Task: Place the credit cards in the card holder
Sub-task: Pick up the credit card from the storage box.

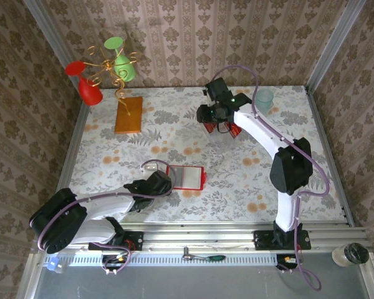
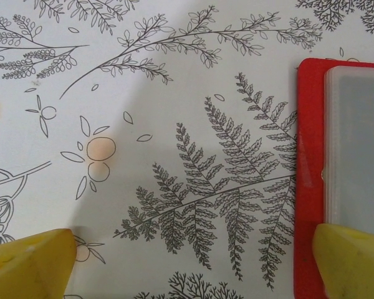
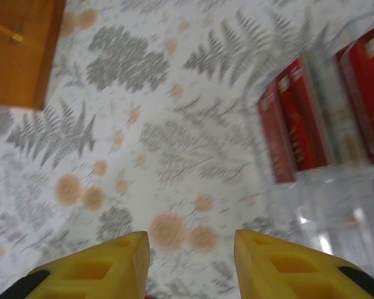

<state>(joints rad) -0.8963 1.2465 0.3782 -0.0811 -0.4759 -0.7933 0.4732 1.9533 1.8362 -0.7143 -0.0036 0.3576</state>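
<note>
The card holder [image 1: 186, 177] lies open on the table, red with a paler inside. In the left wrist view the card holder [image 2: 308, 156] fills the right edge. My left gripper [image 1: 159, 179] hovers at its left end, open wide [image 2: 193, 268], with the right fingertip [image 2: 352, 261] over the red border and nothing between the jaws. The credit cards [image 1: 235, 129] stand in a clear rack at the back. My right gripper [image 1: 219, 124] hangs over them, open [image 3: 190, 261] above bare cloth, with the red credit cards [image 3: 299, 118] up and to its right.
An orange-brown slab [image 1: 128, 114] with a wire stand carrying red and green cups stands at the back left, and the slab [image 3: 19, 50] also shows in the right wrist view. A clear cup [image 1: 263, 98] sits at the back right. Walls close in the table on three sides.
</note>
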